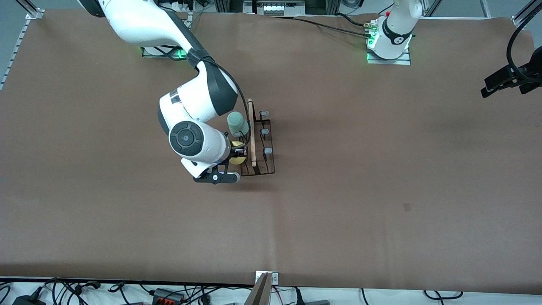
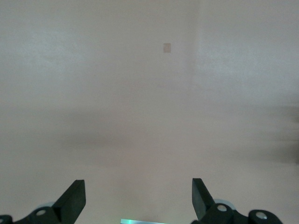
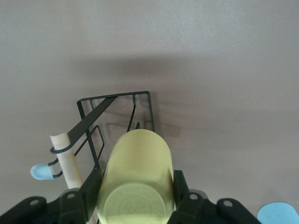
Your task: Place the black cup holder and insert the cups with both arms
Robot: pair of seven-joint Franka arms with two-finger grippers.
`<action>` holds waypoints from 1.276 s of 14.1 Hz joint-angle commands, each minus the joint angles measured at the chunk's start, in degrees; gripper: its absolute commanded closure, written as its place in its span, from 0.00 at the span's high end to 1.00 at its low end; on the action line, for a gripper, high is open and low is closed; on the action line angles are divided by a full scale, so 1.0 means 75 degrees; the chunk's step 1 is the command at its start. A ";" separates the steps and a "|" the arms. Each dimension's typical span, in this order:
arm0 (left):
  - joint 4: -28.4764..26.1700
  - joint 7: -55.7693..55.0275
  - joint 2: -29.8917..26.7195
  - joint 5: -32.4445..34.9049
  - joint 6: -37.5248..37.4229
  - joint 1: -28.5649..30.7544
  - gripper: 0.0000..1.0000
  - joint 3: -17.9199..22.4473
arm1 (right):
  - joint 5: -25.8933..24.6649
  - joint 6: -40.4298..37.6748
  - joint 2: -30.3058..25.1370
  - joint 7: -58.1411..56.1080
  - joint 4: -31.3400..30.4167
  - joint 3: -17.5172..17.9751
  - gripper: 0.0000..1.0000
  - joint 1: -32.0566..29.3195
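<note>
The black cup holder point(image 1: 259, 144) stands mid-table, with its wooden rod point(image 1: 252, 133) along the top. A mint-green cup point(image 1: 237, 123) sits upturned on a prong on the side toward the right arm's end. My right gripper point(image 1: 238, 155) is shut on the yellow cup point(image 3: 136, 175), its fingers point(image 3: 90, 189) pressing on both sides. The cup's base faces the wrist camera, and it hangs over the rack's part nearer the front camera point(image 3: 117, 121). A light blue rounded edge point(image 3: 279, 213) shows beside it. My left gripper point(image 2: 138, 186) is open and empty above bare table.
Pale grey-blue prong tips point(image 1: 264, 113) stand free on the rack's side toward the left arm's end. A small dark mark point(image 1: 407, 206) is on the brown table cover. A black device on a cable point(image 1: 508, 78) hangs at the left arm's end.
</note>
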 commanded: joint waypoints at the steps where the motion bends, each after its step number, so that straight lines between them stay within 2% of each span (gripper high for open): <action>1: 0.0246 0.0135 0.0100 -0.0145 -0.0118 -0.0018 1.00 0.0074 | 0.0035 0.0028 -0.0034 0.0124 -0.0218 0.0021 0.10 0.0120; 2: 0.0246 0.0089 0.0100 -0.0145 -0.0118 -0.0030 1.00 0.0074 | 0.0023 0.0029 -0.0046 0.0112 -0.0265 0.0021 0.10 0.0131; 3: 0.0246 0.0077 0.0100 -0.0145 -0.0106 -0.0030 1.00 0.0074 | 0.0011 0.0029 -0.0034 0.0101 -0.0277 0.0009 0.16 0.0120; 4: 0.0235 0.0076 0.0100 -0.0134 -0.0118 -0.0030 1.00 0.0074 | -0.0001 0.0029 -0.0023 0.0135 -0.0288 0.0009 0.74 0.0131; 5: 0.0235 0.0065 0.0100 -0.0134 -0.0118 -0.0030 1.00 0.0074 | -0.0012 0.0029 -0.0011 0.0136 -0.0277 0.0009 1.00 0.0155; 9: 0.0223 0.0053 0.0100 -0.0134 -0.0129 -0.0018 1.00 0.0074 | -0.0059 -0.0053 -0.0232 0.0218 0.0015 -0.0120 1.00 0.0038; 14: 0.0223 0.0053 0.0100 -0.0134 -0.0129 -0.0018 1.00 0.0074 | -0.0188 -0.0251 -0.0889 -0.0039 0.0086 -0.1289 1.00 -0.0021; 18: 0.0223 0.0053 0.0100 -0.0134 -0.0141 -0.0018 1.00 0.0097 | -0.0142 -0.0452 -0.1217 -0.0684 0.0086 -0.1900 1.00 -0.0184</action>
